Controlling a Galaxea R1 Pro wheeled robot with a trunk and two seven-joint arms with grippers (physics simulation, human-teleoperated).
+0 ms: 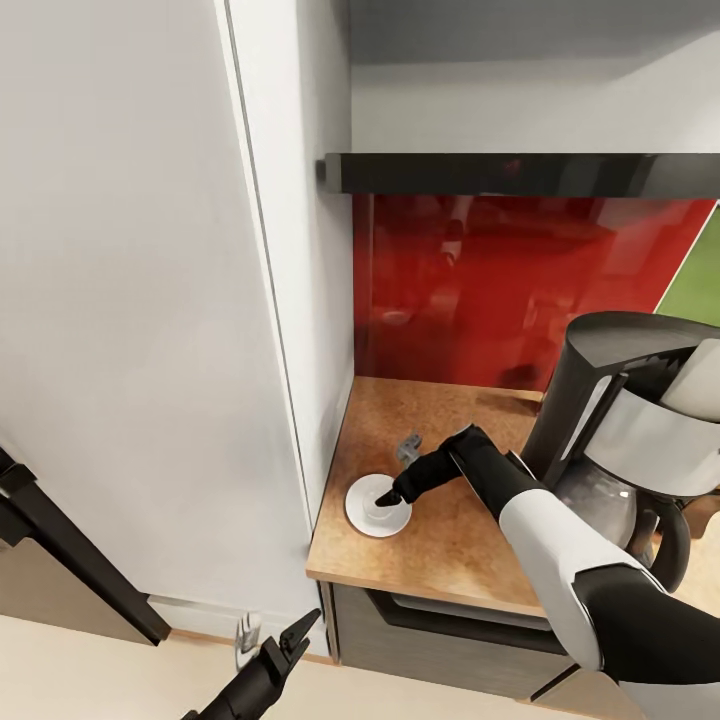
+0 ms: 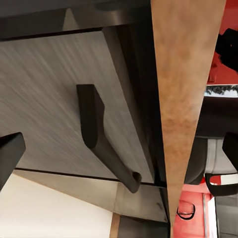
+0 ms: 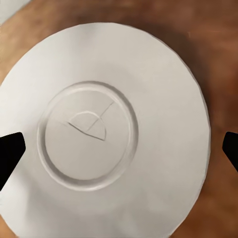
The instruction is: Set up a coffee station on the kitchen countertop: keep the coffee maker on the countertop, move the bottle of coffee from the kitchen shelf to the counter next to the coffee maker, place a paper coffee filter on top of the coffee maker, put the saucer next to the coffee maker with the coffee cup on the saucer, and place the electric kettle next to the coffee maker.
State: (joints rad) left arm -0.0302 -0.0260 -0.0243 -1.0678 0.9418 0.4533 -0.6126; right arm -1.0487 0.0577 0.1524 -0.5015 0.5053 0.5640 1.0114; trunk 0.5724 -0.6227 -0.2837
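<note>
- Two claws, both spread wide and gripping nothing: right claw (image 3: 120, 151) poised straight over the empty saucer (image 3: 87, 136), left claw (image 1: 273, 630) low by the cabinet fronts.
- Saucer empty, on the bench (image 1: 440, 550) at its wall end, near the coffee maker (image 1: 640, 440) but not touching it.
- Likely light, stiff, glazed and slippery, chippable if knocked.
- Best pinched at its edge, kept level.
- Little squeeze needed.
</note>
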